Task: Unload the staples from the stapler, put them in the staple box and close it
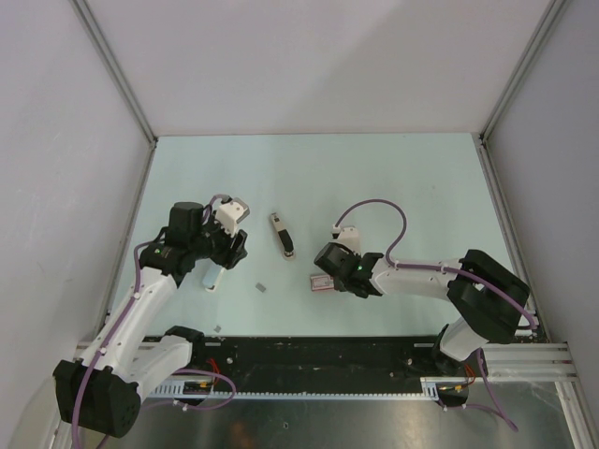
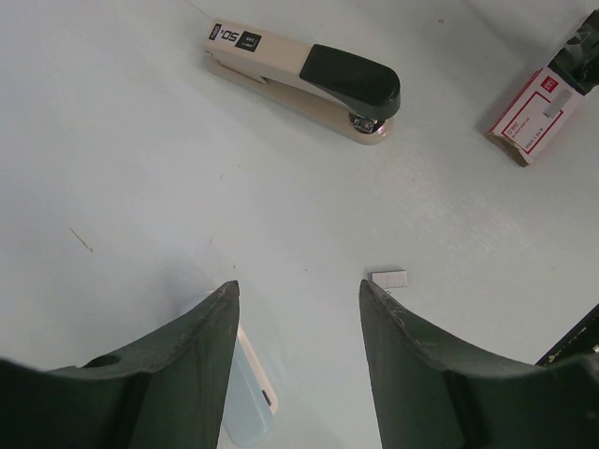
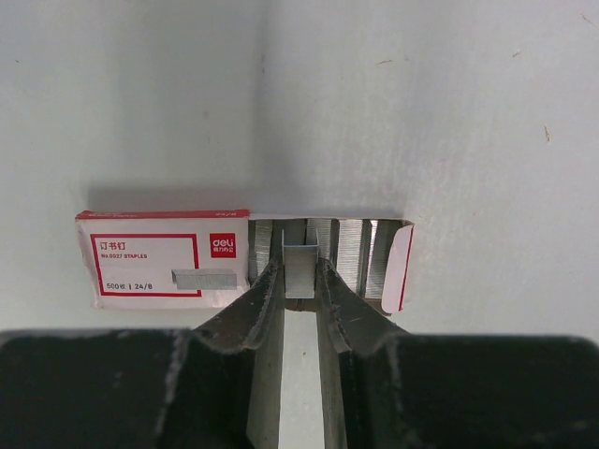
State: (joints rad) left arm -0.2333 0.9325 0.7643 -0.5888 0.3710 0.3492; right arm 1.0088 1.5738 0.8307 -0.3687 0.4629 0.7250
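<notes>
Right fingers (image 3: pixel 253 309) are pinching the staples (image 3: pixel 299 267) over the open box (image 3: pixel 164 271) — likely stowing them; left fingers (image 2: pixel 201 346) are hanging open, the stapler (image 2: pixel 304 79) lying on the desk (image 2: pixel 140 187) between both arms.

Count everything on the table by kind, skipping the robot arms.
stapler: 1
staple box: 1
loose staple strip: 2
held staple strip, in right gripper: 1
pale blue-white item: 1
tiny grey speck: unclear, uncounted
Total: 6
</notes>
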